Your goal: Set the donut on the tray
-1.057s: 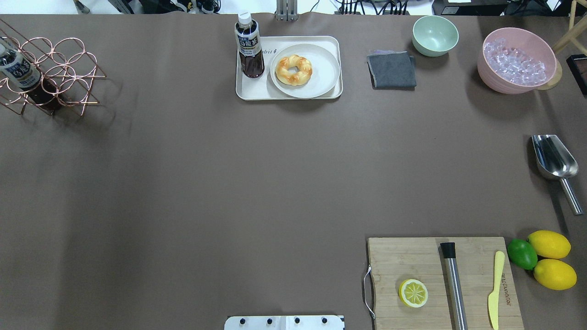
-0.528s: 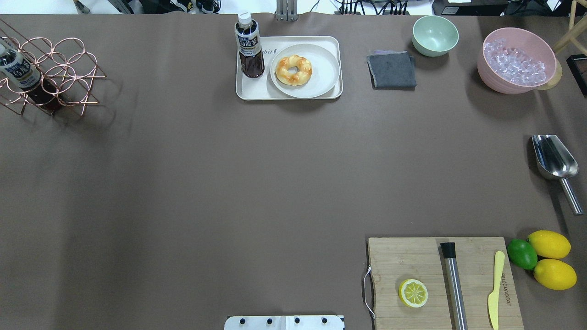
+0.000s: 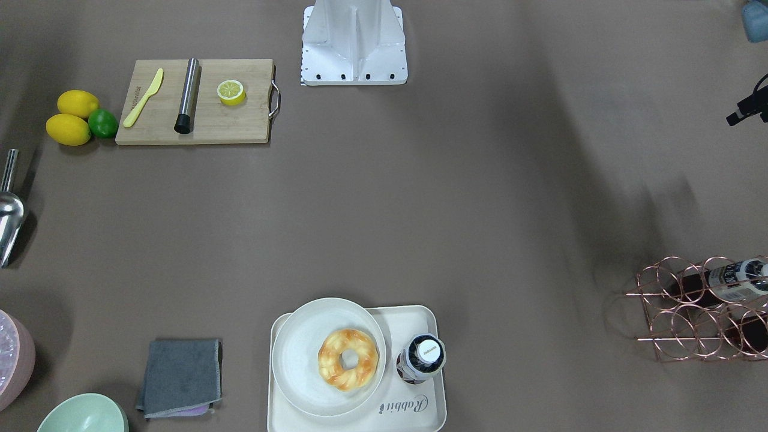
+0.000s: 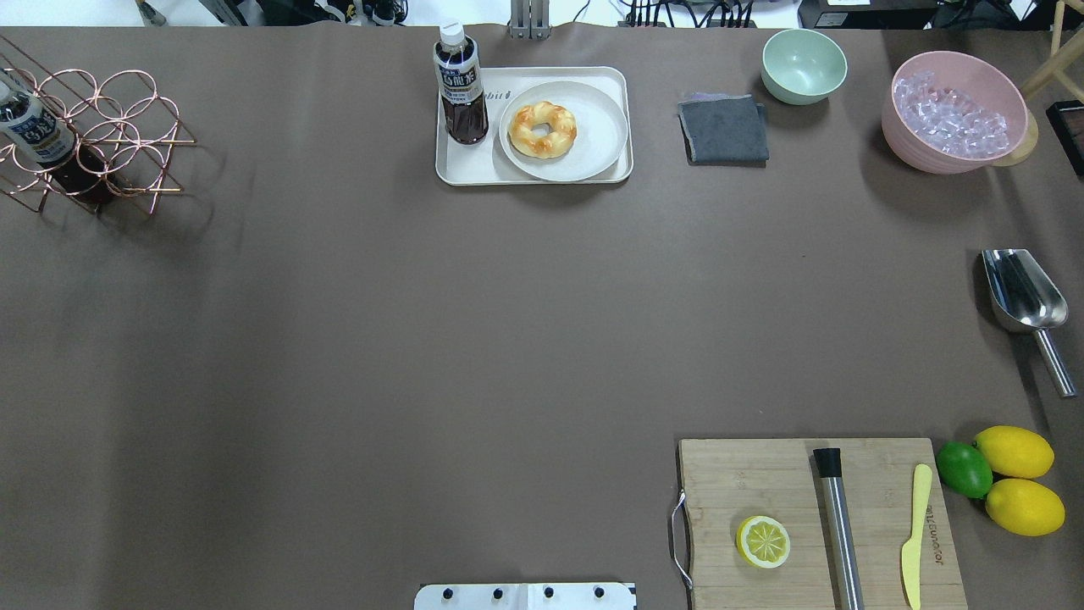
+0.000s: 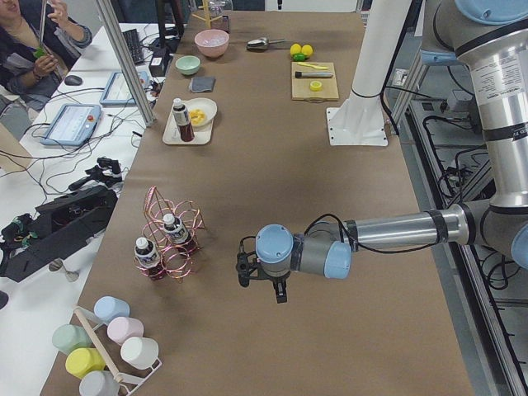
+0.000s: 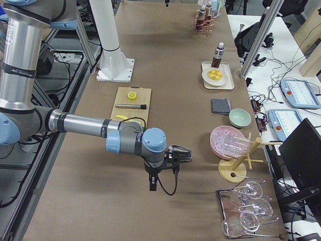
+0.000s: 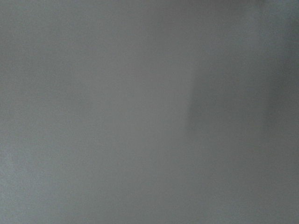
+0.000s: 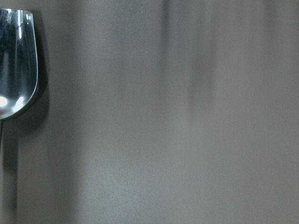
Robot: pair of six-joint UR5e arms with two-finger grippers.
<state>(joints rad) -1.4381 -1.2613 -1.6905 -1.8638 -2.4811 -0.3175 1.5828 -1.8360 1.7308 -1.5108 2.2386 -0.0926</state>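
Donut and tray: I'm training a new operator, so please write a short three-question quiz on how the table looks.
1. True or false: the donut lies on a round plate that sits on the tray.
2. What stands beside the plate on the tray? A a bottle, B a teapot, C a fork.
3. Fill in: the halved lemon lies on the ____.
Key: 1 true; 2 A; 3 cutting board.

No change logged between the earlier overhead looks and now. Same spot for donut [image 4: 542, 129] at far edge of desk [image 4: 423, 339]; no shift noted elsewhere.
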